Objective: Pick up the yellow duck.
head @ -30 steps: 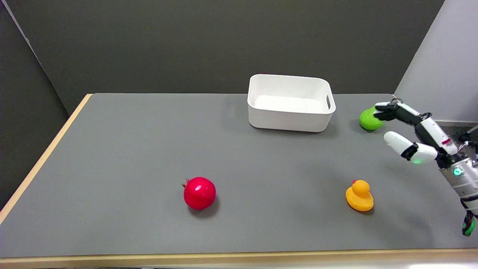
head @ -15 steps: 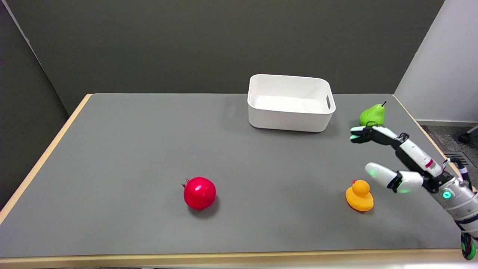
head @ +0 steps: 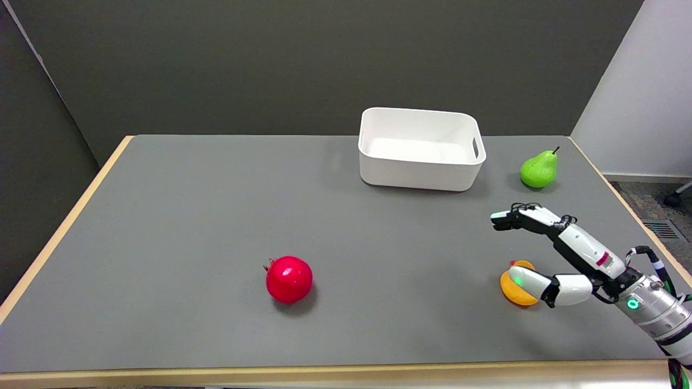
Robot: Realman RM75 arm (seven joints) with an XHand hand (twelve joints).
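The yellow duck [head: 512,294] sits on the grey table near the front right, largely hidden behind my right hand's thumb. My right hand [head: 557,256] reaches in from the lower right, above the duck. Its fingers [head: 521,218] stretch out to the left over the table beyond the duck, and the thumb [head: 532,282] lies across the duck's near side. The fingers are spread and grip nothing. Whether the thumb touches the duck I cannot tell.
A white bin [head: 420,148] stands at the back of the table [head: 189,216]. A green pear [head: 538,169] stands at the back right, beyond my hand. A red pomegranate [head: 288,279] lies front centre. The table's right edge runs close to my arm.
My right hand has moved down and to the left, from beside the pear to just over the duck. The duck, pear, pomegranate and bin have stayed put.
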